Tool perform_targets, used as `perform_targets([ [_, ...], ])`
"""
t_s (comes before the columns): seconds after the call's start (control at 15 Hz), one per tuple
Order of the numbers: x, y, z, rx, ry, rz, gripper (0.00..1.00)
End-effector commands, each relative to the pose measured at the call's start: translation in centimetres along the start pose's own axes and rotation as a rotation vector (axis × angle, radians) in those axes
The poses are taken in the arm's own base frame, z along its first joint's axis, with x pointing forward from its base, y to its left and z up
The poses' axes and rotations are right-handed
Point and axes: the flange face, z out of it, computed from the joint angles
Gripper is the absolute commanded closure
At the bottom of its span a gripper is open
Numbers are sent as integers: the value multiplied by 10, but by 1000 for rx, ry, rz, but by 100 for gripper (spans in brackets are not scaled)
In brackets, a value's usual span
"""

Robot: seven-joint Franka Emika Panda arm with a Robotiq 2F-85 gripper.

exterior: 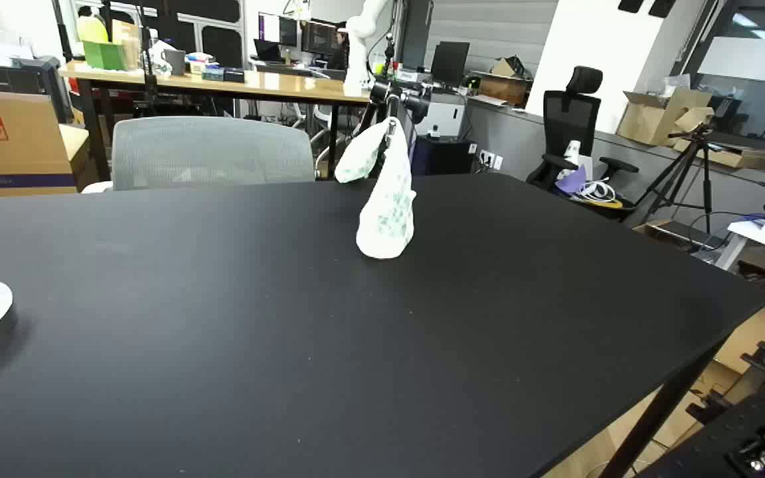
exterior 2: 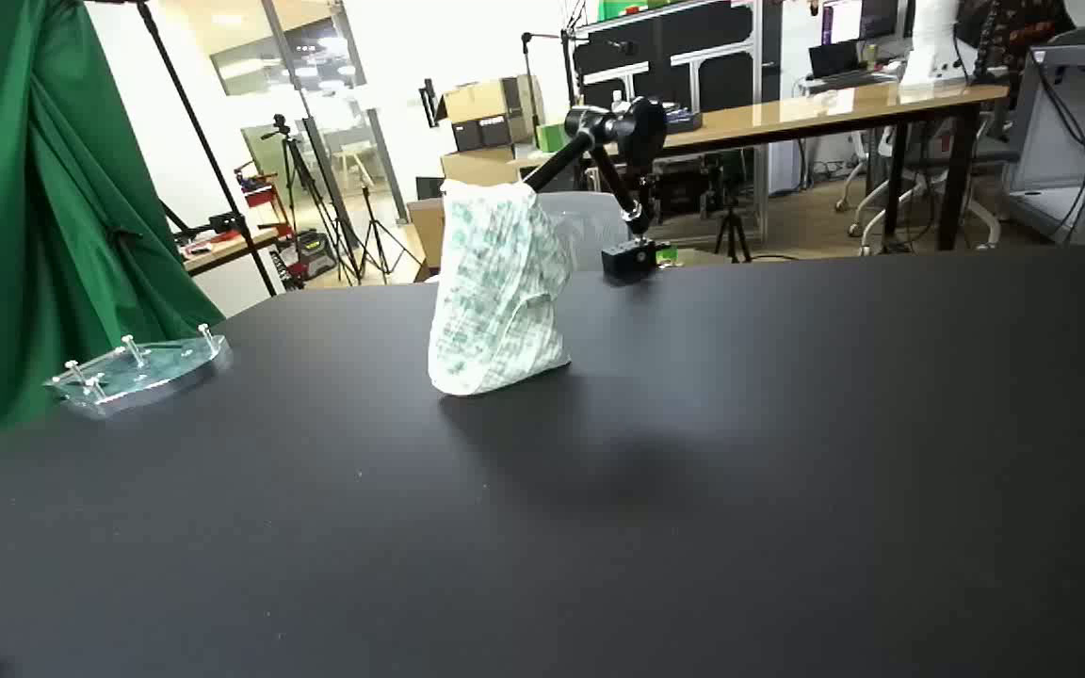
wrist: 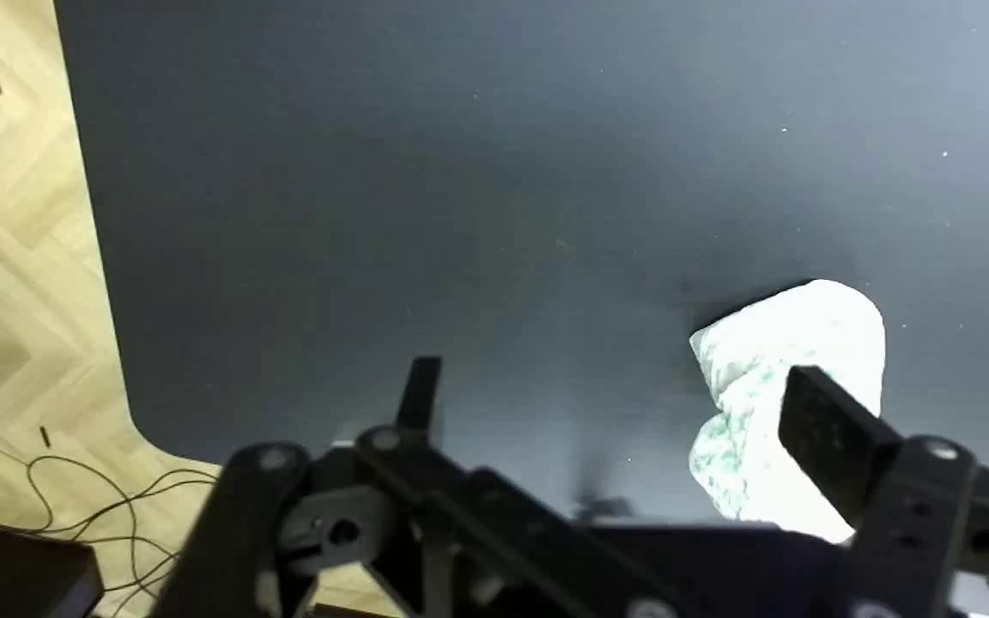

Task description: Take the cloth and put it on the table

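Matte black, the broad bench (wrist: 426, 197) stretched beneath my dark two-fingered claw (wrist: 619, 390), spread wide on nothing, presumably for grasping. Beyond it, the white-and-green patterned cloth (exterior 2: 495, 292) hung from a black jointed support arm (exterior 2: 641, 132), probably so its folds dangled free.

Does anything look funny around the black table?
Yes, the cloth does. Instead of lying flat on the table, it hangs down tall and folded, apparently draped over a jointed black stand. I see nothing spilled.
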Motion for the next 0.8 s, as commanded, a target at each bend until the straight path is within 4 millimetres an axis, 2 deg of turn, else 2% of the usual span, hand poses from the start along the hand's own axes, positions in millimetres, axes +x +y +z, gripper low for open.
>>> perform_targets([
  [0.0,0,0,0,2,-3,0,0],
  [0.4,-3,-4,11,14,-24,-3,0],
  [0.73,-3,-5,13,16,-28,-3,0],
])
